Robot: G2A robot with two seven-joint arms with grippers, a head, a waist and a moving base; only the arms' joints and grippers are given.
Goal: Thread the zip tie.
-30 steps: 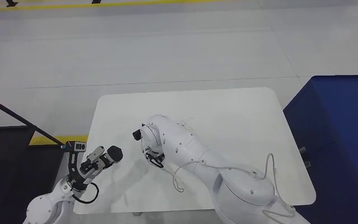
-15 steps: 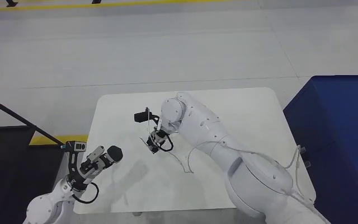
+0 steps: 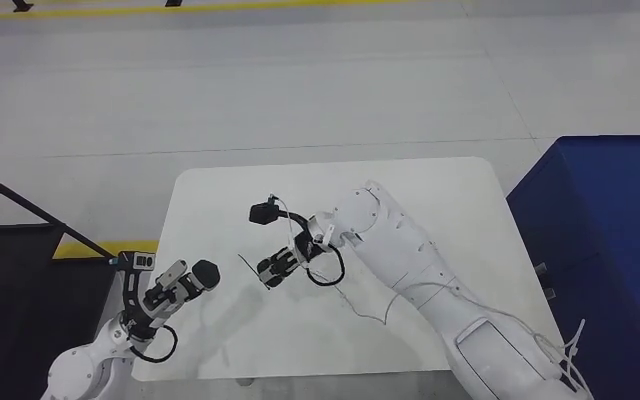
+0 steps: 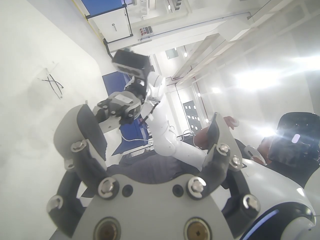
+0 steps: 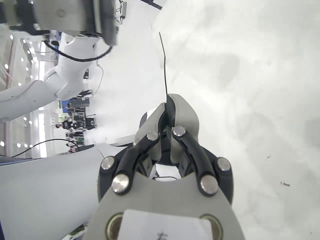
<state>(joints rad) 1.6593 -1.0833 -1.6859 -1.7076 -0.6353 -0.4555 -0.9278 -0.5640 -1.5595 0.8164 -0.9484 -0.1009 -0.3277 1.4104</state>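
My right gripper [image 5: 168,101] is shut on a thin black zip tie [image 5: 163,63], whose free end sticks straight out past the fingertips. In the top view this gripper [image 3: 272,270] hangs over the middle-left of the white table [image 3: 430,190], with the zip tie [image 3: 248,265] pointing to the back left, past the left arm. My left gripper [image 4: 150,131] stands open with nothing between its fingers, near the table's front-left corner [image 3: 198,276]. It faces the right gripper [image 4: 117,106] across a short gap.
Several spare black zip ties [image 4: 53,84] lie loose on the table farther back. A blue cabinet [image 3: 590,230] stands along the table's right side. Dark frame bars [image 3: 50,225] run past the left edge.
The right arm has swung its elbow out to the right and turned its gripper toward the left arm, carrying the zip tie. The left arm has kept still.
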